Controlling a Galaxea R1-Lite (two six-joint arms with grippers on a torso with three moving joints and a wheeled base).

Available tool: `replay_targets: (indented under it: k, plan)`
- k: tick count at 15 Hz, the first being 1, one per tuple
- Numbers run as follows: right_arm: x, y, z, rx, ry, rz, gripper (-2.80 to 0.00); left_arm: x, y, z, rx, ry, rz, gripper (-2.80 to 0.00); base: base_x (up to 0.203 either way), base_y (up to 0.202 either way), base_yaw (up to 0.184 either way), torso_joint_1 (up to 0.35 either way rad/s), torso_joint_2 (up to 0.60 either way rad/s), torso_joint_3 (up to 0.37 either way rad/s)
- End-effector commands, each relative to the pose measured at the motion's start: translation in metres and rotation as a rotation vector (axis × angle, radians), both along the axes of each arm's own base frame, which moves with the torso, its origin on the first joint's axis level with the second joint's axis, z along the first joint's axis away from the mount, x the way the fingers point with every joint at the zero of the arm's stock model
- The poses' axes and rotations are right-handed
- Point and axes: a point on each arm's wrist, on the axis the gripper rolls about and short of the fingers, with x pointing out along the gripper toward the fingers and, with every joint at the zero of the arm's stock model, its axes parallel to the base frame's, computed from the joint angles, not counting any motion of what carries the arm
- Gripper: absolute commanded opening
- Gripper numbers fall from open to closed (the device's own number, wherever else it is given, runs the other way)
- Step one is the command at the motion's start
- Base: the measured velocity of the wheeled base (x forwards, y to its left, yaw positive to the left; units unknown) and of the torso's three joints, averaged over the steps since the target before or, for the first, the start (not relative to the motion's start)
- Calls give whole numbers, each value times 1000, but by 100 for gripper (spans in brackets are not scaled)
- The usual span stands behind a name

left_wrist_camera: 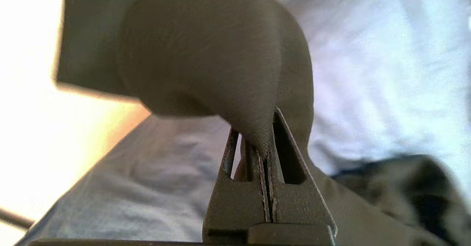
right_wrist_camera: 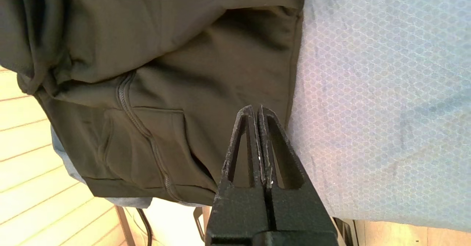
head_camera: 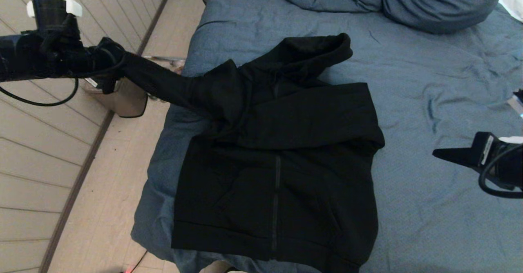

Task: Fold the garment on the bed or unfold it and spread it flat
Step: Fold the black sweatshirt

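A: Where's the hoodie (head_camera: 278, 158) relative to the left end effector (head_camera: 110, 66)?

B: One sleeve (head_camera: 163, 83) runs up and out from the body to the left end effector, which hangs off the left edge of the bed (head_camera: 429, 81), over the wooden floor (head_camera: 102, 199). Its fingers are pinched together on the sleeve's end; the left wrist view shows the dark cloth (left_wrist_camera: 220, 65) bunched right at the closed tips (left_wrist_camera: 265, 154).

A: And the rest of it?

B: The body lies on the near left part of the blue bed, front up, zipper (head_camera: 277, 199) running down the middle, hem toward the near edge. The other sleeve is folded across the chest, and the hood (head_camera: 314, 50) points toward the pillows (head_camera: 429, 3).

A: The arms?

B: The left arm reaches in level from the left side. The right end effector (head_camera: 439, 153) hovers over bare bedding just right of the hoodie, fingers together (right_wrist_camera: 256, 113), gripping nothing, pointing toward the hoodie's side seam.
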Motion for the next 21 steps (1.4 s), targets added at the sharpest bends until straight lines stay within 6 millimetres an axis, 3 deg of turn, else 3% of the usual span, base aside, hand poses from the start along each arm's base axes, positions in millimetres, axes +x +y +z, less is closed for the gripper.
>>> replay_targets:
  k: [1, 7, 16, 19, 21]
  plan:
    - [0, 0, 0, 4, 1, 3, -280, -25, 10, 30, 5, -75, 28, -280, 0, 0, 0, 0, 0, 0]
    - [1, 0, -2, 6, 8, 10, -280, -40, 69, 39, 45, -94, 169, -280, 0, 0, 0, 0, 0, 0]
    - [5, 0, -7, 13, 29, 23, -280, -37, 70, 53, 133, -248, 168, -280, 0, 0, 0, 0, 0, 0]
    - [7, 0, -9, 14, 38, 23, -280, -43, 53, 64, 127, -298, 143, -280, 0, 0, 0, 0, 0, 0]
    - [7, 1, -9, 15, 39, 27, -280, -61, 39, 83, 130, -354, 129, -280, 0, 0, 0, 0, 0, 0]
